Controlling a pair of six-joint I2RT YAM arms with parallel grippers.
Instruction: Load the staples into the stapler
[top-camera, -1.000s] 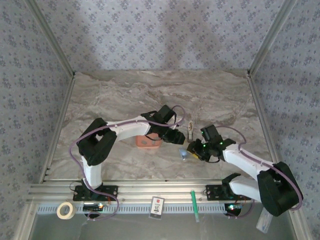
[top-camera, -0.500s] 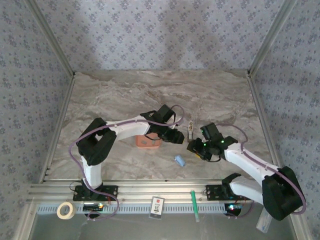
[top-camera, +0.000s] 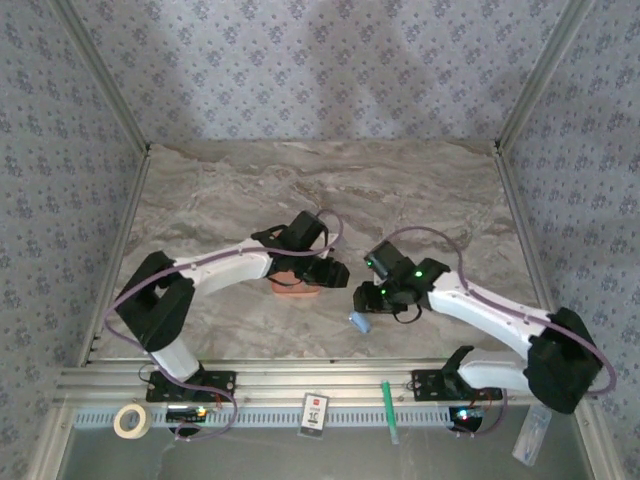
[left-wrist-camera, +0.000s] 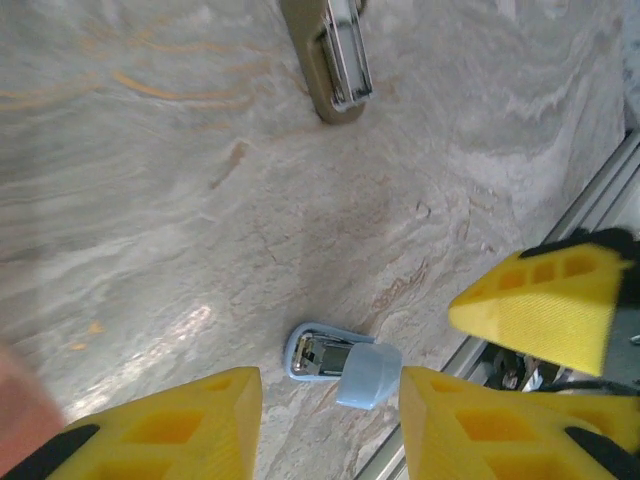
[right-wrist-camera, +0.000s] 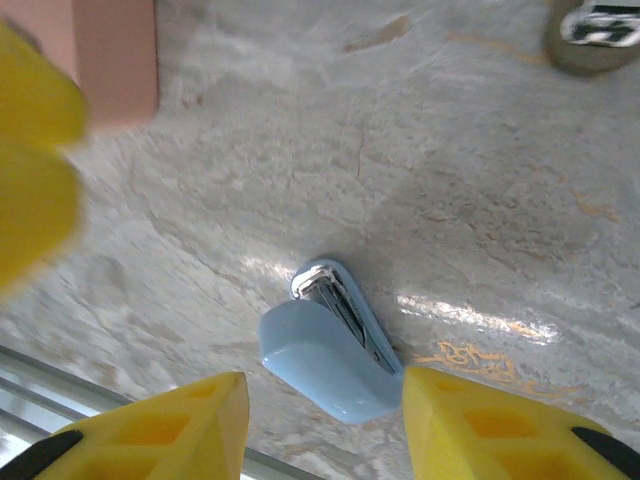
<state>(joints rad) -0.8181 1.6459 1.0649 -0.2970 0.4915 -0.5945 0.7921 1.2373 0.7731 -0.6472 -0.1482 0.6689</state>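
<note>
Item 1, stapler (top-camera: 358, 322): lies on the worktop (top-camera: 330, 190) close to the near edge, slightly right of mid-width. The light-blue shell is uppermost and silver metal is exposed at 1 end. Nothing is touching it.

Item 2, left gripper (top-camera: 338, 273): hangs above the worktop, farther from the near edge than the stapler and clear of it. In the left wrist view the 2 yellow fingers (left-wrist-camera: 170, 425) stand moderately apart with nothing held between them. The stapler shows on the marble in the gap between them.

Item 3, right gripper (top-camera: 362, 298): sits just beside the stapler on its far side. In the right wrist view its 2 fingers (right-wrist-camera: 500, 420) are likewise parted and hold nothing, with the stapler below the gap.

Item 4, orange tray (top-camera: 290, 288): rests left of the stapler and is partly covered by the left arm.

Item 5, tan piece (left-wrist-camera: 330, 60): carries a silver metal channel and lies on the marble farther from the near edge, apart from the stapler.

Item 6, frame in front of the near edge: holds 1 tape roll (top-camera: 127, 420), 1 card (top-camera: 315, 412) and 1 green pen (top-camera: 388, 410).
</note>
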